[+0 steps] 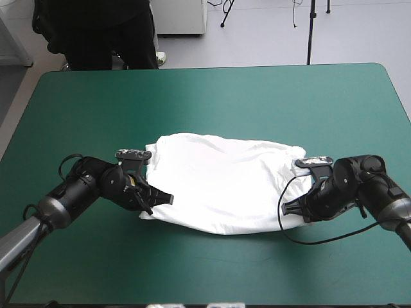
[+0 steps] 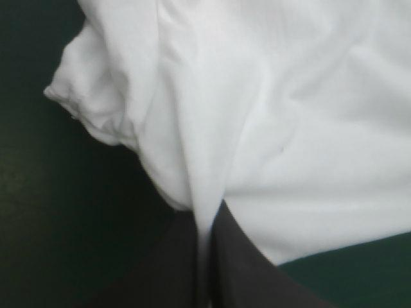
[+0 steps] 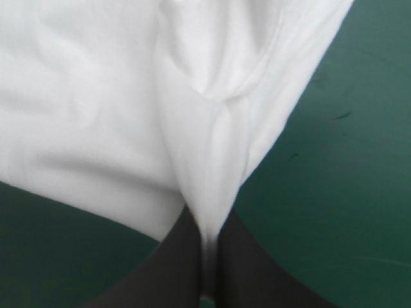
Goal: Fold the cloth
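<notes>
The white T-shirt [image 1: 221, 183] lies spread across the middle of the teal-green table, folded over into a wide band. My left gripper [image 1: 160, 199] holds its near left corner, fingers all but shut with a pinch of cloth [image 2: 205, 218] between them. At the opposite end my right gripper [image 1: 288, 208] is shut on the near right corner, the fabric [image 3: 212, 212] bunched into a ridge between its fingers. In both wrist views the T-shirt [image 2: 289, 128] [image 3: 96, 115] fills the space ahead of the fingers.
Bare teal-green cover [image 1: 212, 102] stretches beyond the T-shirt to the far edge, and more lies along the near edge [image 1: 212, 269]. A black cable loops through the air from the right gripper to its arm.
</notes>
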Robot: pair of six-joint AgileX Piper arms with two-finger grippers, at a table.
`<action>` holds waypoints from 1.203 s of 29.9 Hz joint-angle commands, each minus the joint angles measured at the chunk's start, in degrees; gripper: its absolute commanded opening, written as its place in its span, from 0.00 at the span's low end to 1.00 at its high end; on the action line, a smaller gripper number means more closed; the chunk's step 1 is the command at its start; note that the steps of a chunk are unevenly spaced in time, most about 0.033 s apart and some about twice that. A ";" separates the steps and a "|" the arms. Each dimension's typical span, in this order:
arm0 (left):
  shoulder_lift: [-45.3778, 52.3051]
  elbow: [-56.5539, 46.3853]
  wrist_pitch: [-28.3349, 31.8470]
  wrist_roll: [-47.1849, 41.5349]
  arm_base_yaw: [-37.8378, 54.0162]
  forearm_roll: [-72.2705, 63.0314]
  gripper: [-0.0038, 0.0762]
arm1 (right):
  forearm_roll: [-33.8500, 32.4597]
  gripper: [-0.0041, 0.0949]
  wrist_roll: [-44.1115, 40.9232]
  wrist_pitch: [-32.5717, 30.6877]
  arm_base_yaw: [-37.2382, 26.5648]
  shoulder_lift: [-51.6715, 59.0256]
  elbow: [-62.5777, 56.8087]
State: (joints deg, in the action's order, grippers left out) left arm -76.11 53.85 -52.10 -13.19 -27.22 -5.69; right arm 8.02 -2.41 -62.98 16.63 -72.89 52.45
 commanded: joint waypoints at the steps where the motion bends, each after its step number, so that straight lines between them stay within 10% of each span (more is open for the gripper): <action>1: 4.32 3.97 -1.38 -0.69 -0.26 0.42 0.05 | -2.72 0.03 -1.63 -2.94 0.08 1.61 6.09; 8: 6.25 9.02 0.66 -3.00 -0.07 4.36 0.05 | -7.33 0.03 -5.02 -2.09 -0.03 1.61 13.25; 36: -13.78 10.57 43.93 -11.61 6.26 18.98 0.05 | -15.42 0.03 -15.94 32.95 -4.42 -13.83 16.38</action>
State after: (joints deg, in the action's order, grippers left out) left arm -89.80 62.31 -14.26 -24.15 -21.05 13.00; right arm -6.81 -18.34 -34.24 12.92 -86.69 66.89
